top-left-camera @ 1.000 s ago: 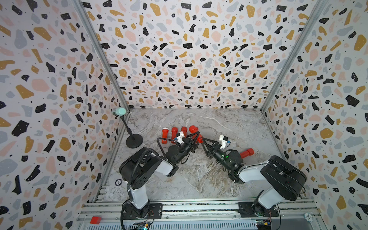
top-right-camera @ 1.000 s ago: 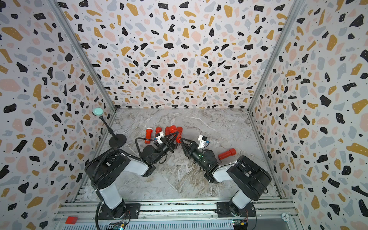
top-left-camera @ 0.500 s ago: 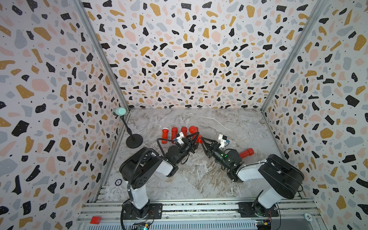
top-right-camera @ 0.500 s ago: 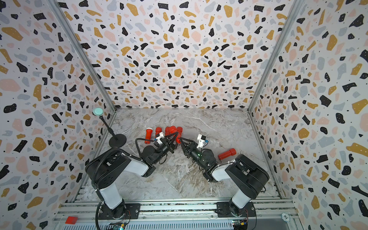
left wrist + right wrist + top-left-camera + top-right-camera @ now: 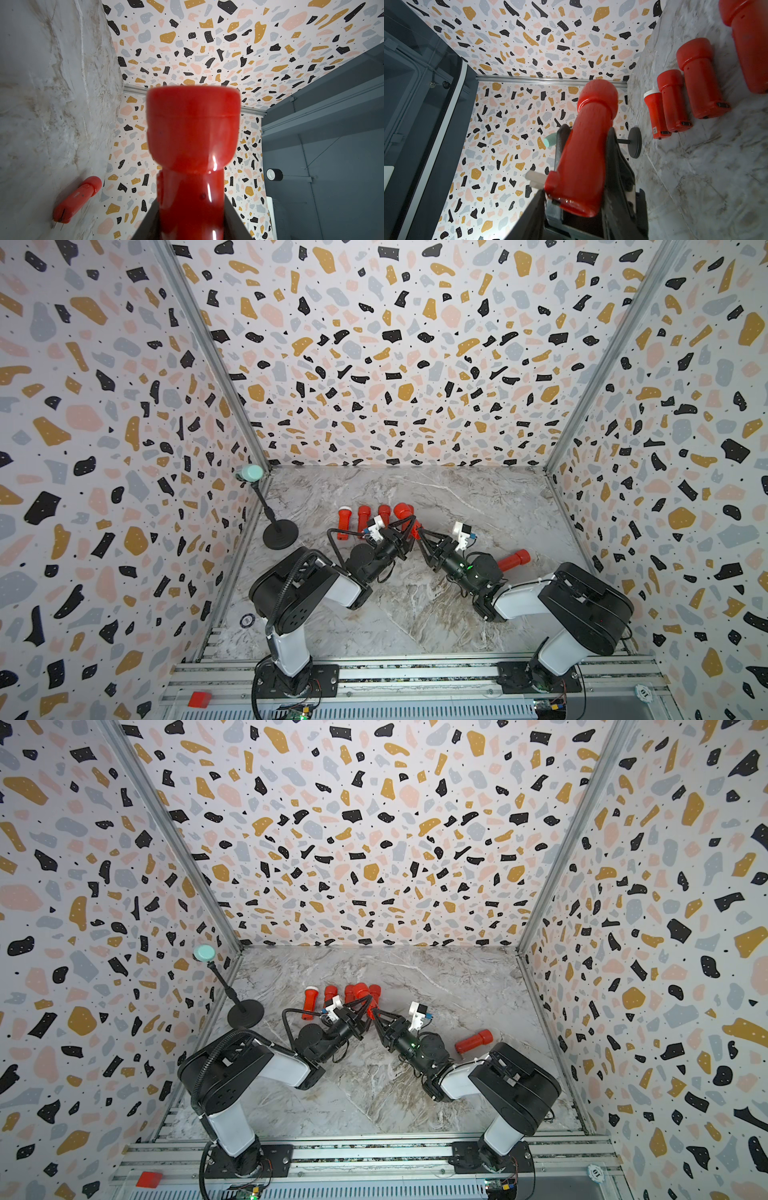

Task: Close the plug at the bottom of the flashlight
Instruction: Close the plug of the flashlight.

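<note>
Flashlight (image 5: 401, 511) is held clear of the table (image 5: 415, 614), mid-workspace, just in front of the row of other flashlights (image 5: 363, 517). Left gripper (image 5: 410, 524) is clamped on its barrel. The head is pointed away from both arms, toward the back wall (image 5: 395, 364). Right gripper (image 5: 419, 531) is set nose to nose with the left one, at the tail end. In the right wrist view the body is flanked by black fingers (image 5: 611, 141) at a narrow gap. Whether the right jaws are actually pressed on it cannot be told. Plug (image 5: 535, 178) is seen as a pale tab sticking out sideways at the base, not folded in. A lone flashlight (image 5: 514, 560) is seen lying on the table beside the right arm.
</note>
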